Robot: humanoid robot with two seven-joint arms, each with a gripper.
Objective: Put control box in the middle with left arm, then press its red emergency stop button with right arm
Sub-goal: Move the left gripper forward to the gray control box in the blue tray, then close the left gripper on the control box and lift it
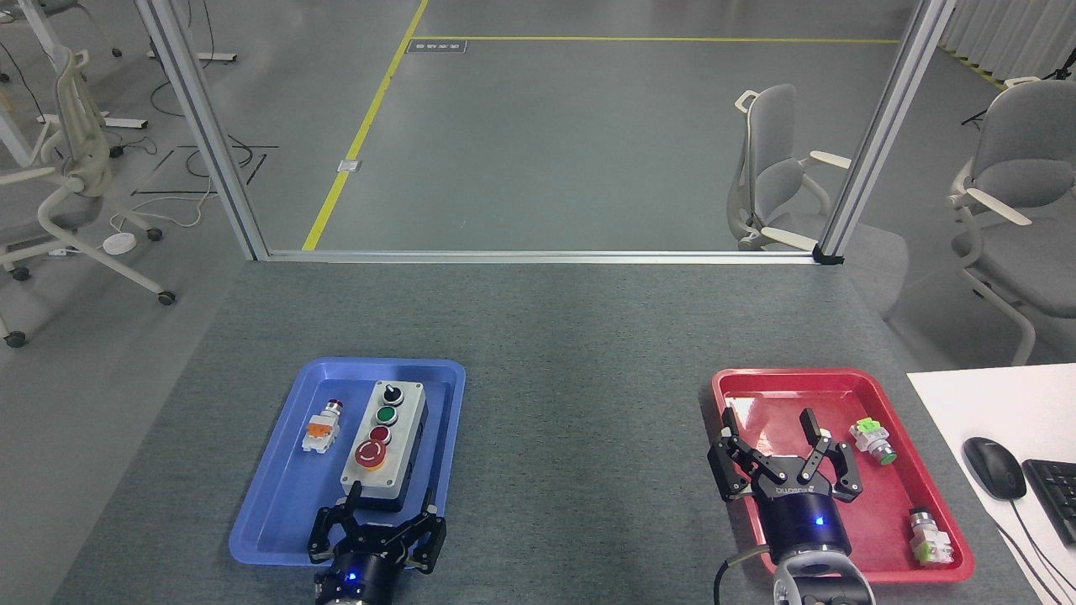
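**Both pincers spread, control box in blue tray**

Head view, looking fwd and down at a dark-grey speckled tabletop [580,353].

Far left: blue tray [277,504] on the table. Inside it, on its left side, a small loose orange-and-white switch [322,426] w/ a red tip. Just right of that, apart from it, lies the control box [383,447]: oblong, light-grey faceplate, black base, long axis running away from me. Its controls in one row, far to near: black knob, green button, small red button, then the red emergency stop button [371,455] nearest me.

My left gripper [388,498] sits at the tray's near edge, right by the box's near end, fingers spread wide, holding nothing. One fingertip overlaps the box's near-left corner; can't tell if it touches.

Centre of the table, btwn the trays: bare felt.

Right: my right gripper [772,424] over the red tray [841,374], fingers spread, pinching nothing. Also in that tray: a green-and-white switch [872,442] just right of the fingers, and another switch [928,536] near the front-right corner.

Far right: white desk w/ a black mouse [994,467] and keyboard edge [1055,496].
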